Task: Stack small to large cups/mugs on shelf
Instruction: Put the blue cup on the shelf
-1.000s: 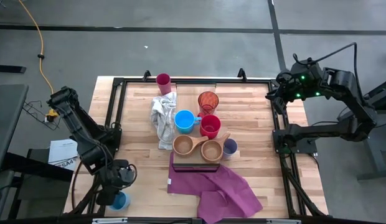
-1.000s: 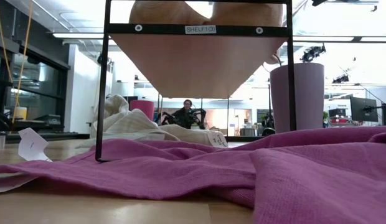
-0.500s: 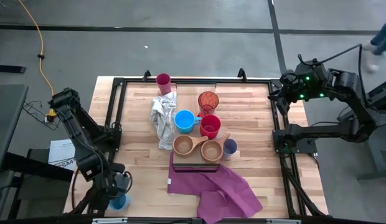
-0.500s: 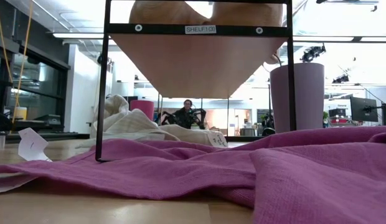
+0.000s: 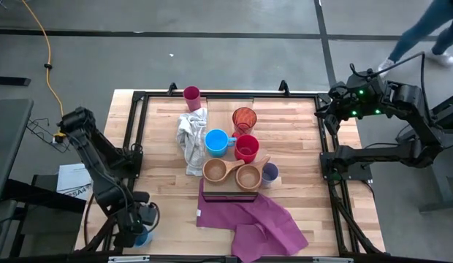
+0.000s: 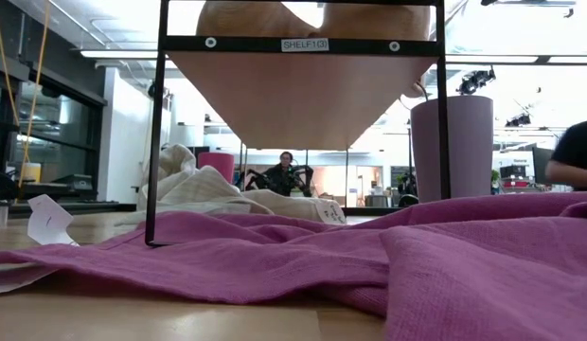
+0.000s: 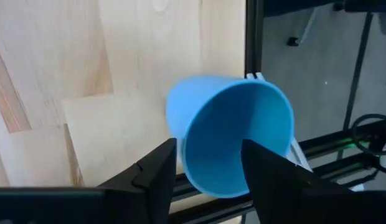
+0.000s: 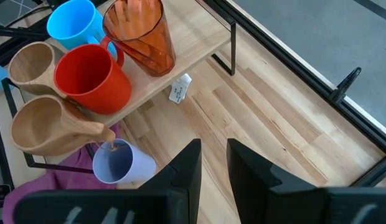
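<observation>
On the shelf [image 5: 225, 120] five cups stand; the left gripper [image 7: 208, 165], partly open, hovers over a blue mug [image 7: 233, 140] (ungripped); right gripper [image 8: 211, 163] empty, narrowly parted.

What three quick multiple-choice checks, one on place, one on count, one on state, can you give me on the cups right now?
1. Where is the left gripper?
A. over the shelf
B. at the table's near-left corner
C. by the magenta tumbler

2. How many tan wooden cups stand on the shelf?
A. one
B. two
C. four

3. How does the blue cup at the left gripper lie?
A. upright
B. upside down
C. tilted on its side between open fingers

Answers:
1 B: the high view shows that gripper at that corner.
2 B: two sit side by side at the shelf's near end.
3 A: the left wrist view shows its mouth facing the camera, fingers apart above it.
</observation>
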Tool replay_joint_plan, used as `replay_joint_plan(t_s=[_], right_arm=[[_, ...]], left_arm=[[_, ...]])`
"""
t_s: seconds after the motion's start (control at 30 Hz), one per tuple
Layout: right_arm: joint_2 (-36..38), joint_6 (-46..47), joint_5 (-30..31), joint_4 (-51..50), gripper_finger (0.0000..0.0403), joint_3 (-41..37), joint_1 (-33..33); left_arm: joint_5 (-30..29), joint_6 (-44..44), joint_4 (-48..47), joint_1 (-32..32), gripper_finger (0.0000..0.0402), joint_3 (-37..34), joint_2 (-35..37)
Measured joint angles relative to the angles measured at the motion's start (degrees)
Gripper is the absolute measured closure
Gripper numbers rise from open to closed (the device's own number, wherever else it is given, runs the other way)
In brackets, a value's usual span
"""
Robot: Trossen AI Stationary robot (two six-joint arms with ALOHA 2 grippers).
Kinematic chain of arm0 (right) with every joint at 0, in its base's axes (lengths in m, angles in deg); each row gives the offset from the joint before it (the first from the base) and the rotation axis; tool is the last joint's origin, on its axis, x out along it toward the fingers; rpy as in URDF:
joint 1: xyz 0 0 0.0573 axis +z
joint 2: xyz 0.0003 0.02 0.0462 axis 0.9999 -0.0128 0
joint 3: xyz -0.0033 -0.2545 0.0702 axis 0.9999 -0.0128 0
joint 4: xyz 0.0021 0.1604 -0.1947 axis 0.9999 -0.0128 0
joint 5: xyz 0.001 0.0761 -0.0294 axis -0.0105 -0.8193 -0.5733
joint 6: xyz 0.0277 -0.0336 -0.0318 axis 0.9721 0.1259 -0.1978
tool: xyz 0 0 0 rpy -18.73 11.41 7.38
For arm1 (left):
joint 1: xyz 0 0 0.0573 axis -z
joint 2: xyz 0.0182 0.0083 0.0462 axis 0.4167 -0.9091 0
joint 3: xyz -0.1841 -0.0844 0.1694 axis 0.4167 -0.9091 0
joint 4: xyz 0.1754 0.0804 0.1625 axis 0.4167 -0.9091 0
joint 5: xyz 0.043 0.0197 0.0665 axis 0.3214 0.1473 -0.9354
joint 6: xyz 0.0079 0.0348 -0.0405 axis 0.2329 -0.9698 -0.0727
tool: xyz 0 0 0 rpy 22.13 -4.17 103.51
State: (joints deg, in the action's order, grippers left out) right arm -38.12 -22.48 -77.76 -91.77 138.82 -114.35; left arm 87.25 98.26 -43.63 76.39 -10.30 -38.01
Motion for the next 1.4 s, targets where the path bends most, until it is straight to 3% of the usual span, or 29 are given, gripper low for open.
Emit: replay_joint_plan(t_s=[0.83,1.0,1.27,1.4], right_arm=[[0.0,-0.44,0.01,0.0,0.0334,0.0,-0.02],[0.0,-0.46,0.01,0.0,0.0334,0.0,-0.02],[0.0,-0.46,-0.01,0.0,0.0334,0.0,0.0],[0.0,-0.5,-0.01,0.0,0.0334,0.0,-0.02]], left_arm=[[-1.6,0.23,0.27,0.0,0.0256,0.0,-4.85],[-1.43,0.23,0.3,0.0,0.0291,0.0,-4.83],[-1.65,0.07,0.56,0.0,0.0391,0.0,-4.83],[-1.65,0.16,0.83,0.0,0.0389,0.0,-4.83]])
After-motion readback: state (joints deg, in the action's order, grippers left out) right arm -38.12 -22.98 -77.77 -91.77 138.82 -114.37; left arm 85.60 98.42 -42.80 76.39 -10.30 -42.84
